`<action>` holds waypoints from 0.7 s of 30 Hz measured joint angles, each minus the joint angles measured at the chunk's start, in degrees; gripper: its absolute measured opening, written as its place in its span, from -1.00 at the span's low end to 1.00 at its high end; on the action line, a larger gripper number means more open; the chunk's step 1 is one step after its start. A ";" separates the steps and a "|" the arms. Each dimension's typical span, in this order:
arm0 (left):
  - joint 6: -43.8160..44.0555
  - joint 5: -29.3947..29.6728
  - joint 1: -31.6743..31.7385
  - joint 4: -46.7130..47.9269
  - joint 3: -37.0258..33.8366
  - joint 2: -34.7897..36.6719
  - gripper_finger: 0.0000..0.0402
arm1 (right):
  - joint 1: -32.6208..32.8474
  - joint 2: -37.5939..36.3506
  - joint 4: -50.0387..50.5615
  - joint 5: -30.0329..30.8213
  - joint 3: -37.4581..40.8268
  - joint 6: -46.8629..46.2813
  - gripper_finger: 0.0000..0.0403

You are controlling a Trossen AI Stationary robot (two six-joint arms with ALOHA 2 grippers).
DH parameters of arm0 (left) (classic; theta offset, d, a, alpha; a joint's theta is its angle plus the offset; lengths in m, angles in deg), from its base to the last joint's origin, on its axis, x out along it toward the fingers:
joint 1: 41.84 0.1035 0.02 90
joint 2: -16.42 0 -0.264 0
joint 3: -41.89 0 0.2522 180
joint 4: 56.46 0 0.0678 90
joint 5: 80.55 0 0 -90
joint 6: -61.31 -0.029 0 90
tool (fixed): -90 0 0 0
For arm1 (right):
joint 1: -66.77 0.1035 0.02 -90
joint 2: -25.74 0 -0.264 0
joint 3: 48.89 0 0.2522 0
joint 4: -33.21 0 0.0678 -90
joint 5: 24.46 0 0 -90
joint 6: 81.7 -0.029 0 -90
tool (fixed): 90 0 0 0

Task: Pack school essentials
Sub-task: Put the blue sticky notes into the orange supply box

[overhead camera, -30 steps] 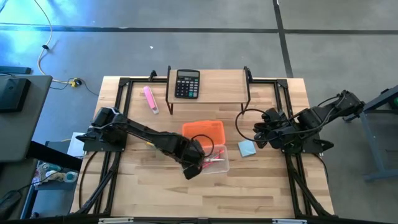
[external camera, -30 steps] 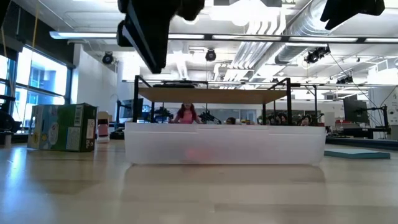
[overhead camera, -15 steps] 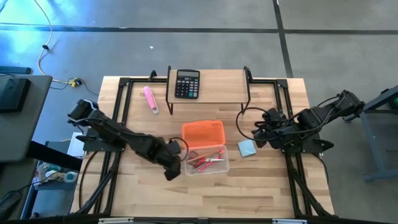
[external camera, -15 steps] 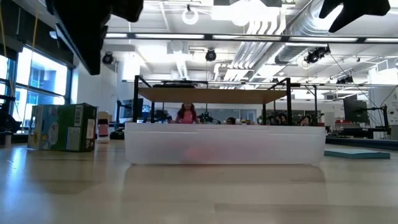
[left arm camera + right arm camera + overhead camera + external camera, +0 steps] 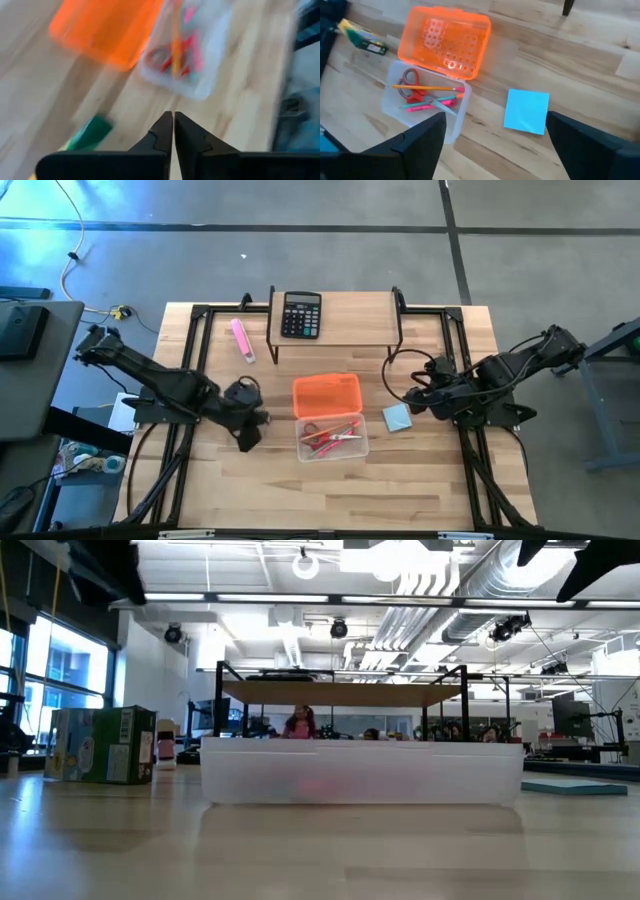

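High view, calculator (image 5: 301,314) on shelf (image 5: 350,325), marker (image 5: 242,340)

A black calculator (image 5: 301,314) sits on the wooden shelf (image 5: 350,310), pink marker (image 5: 242,339) nearby.

The pencil case (image 5: 425,107) has a clear base and a translucent orange lid (image 5: 445,42) with a faint grid pattern. Inside lie red-handled scissors (image 5: 412,85), an orange pencil (image 5: 427,88) and a pink-red pen (image 5: 432,102). The square notepad (image 5: 526,111) is light blue. The desk (image 5: 420,470) is pale wood grain. The calculator (image 5: 301,314) is black and the marker (image 5: 242,339) is pink.
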 joint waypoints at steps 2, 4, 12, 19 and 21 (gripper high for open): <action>-1.63 0.14 0.00 -1.79 -2.10 3.66 -0.99 | -0.20 0.47 -0.26 -0.21 0.00 -1.64 0.66; -3.45 0.48 0.00 -5.52 -3.74 6.48 -1.00 | -0.32 0.88 -0.11 -0.17 0.00 -3.67 0.66; -12.64 -0.26 0.09 -7.03 -9.55 14.34 -0.99 | -0.67 3.64 -0.47 -1.32 0.00 -5.19 0.66; -18.10 2.32 -1.82 -14.85 -15.70 22.75 -1.00 | -1.04 6.84 -0.50 -2.22 0.00 -7.31 0.66; -19.57 2.23 -2.26 -19.39 -17.64 25.51 -0.99 | -1.04 7.66 -0.68 -2.52 0.00 -7.30 0.66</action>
